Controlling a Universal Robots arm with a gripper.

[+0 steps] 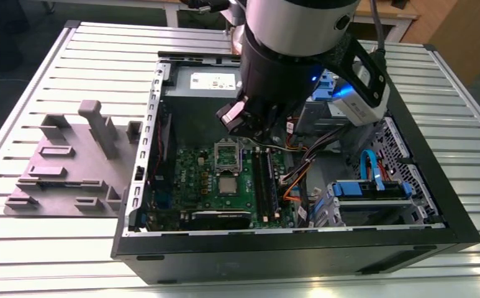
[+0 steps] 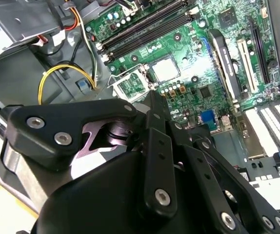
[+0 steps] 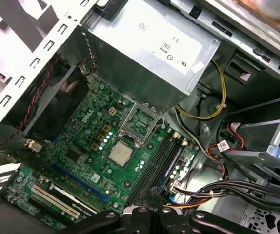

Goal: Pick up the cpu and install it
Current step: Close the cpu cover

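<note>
The cpu (image 3: pixel 120 152) is a small silvery square lying flat on the green motherboard (image 3: pixel 81 146), beside a raised metal socket frame (image 3: pixel 139 122). It also appears in the second wrist view as the cpu (image 2: pixel 165 68) and in the exterior view as the cpu (image 1: pixel 225 185). My gripper (image 3: pixel 152 197) hangs above the board inside the open computer case, over the memory slots and clear of the chip. Its black fingers (image 2: pixel 154 141) meet at the tip with nothing between them. In the exterior view the gripper (image 1: pixel 244 121) sits below the thick arm, above the socket frame (image 1: pixel 225 151).
A grey power supply (image 3: pixel 145 48) borders the socket. Yellow, red and black cables (image 3: pixel 203 146) run beside the memory slots (image 3: pixel 154 165). A blue drive cage (image 1: pixel 372 189) stands at the exterior view's right. A grey fixture with blocks (image 1: pixel 66 167) lies outside the case wall (image 1: pixel 144 155).
</note>
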